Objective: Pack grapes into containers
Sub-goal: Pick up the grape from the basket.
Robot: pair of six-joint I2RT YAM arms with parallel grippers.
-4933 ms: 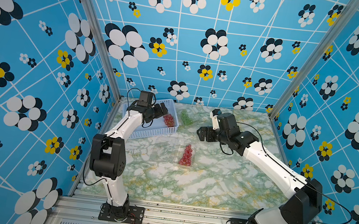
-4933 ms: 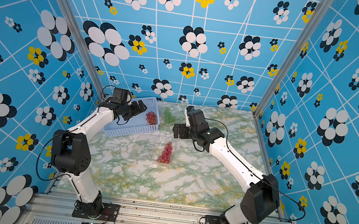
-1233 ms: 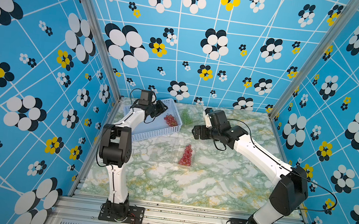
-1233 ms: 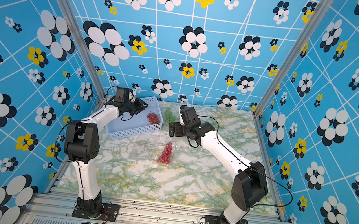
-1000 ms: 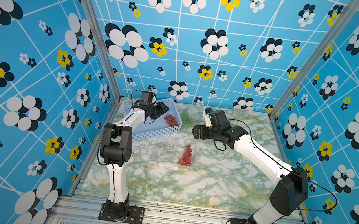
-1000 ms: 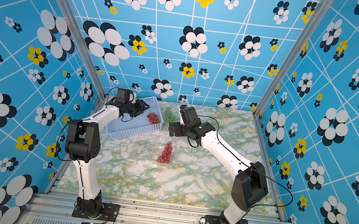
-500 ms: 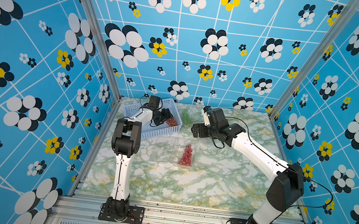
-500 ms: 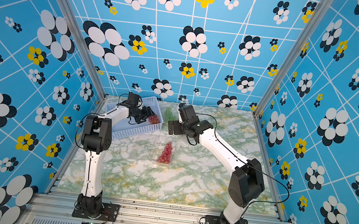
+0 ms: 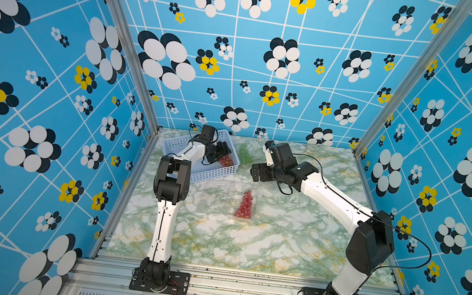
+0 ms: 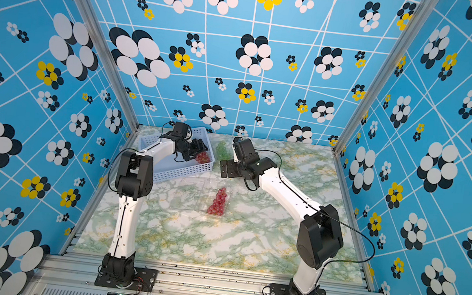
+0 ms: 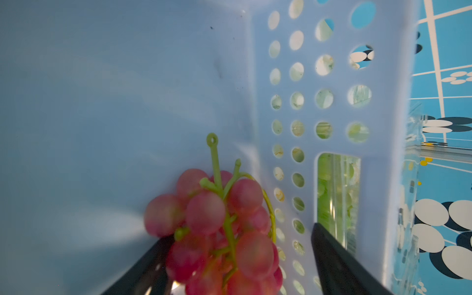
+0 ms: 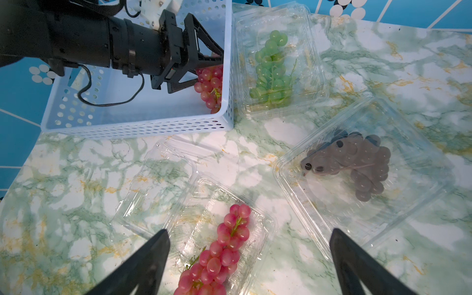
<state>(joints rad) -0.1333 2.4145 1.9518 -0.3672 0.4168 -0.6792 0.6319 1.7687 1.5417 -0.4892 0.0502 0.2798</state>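
The basket (image 12: pixel 138 125) is pale bluish-white, dotted with round holes. Inside it lies a pinkish-red bunch (image 12: pixel 210 84); just beside it a green bunch (image 12: pixel 270 69) sits in a clear container (image 12: pixel 316 84). Farther from the basket are a second pinkish-red bunch (image 12: pixel 222 250) and a dark bunch (image 12: pixel 357 163), greyish through clear plastic. The tabletop (image 12: pixel 408 63) is white marble veined green with yellow flecks. The walls (image 9: pixel 238 63) are bright blue with white lines and white, black and yellow flowers.

Clear containers (image 12: pixel 319 204) hold three grape bunches (image 12: pixel 270 66), the basket (image 12: pixel 138 127) a red bunch (image 12: pixel 210 84).
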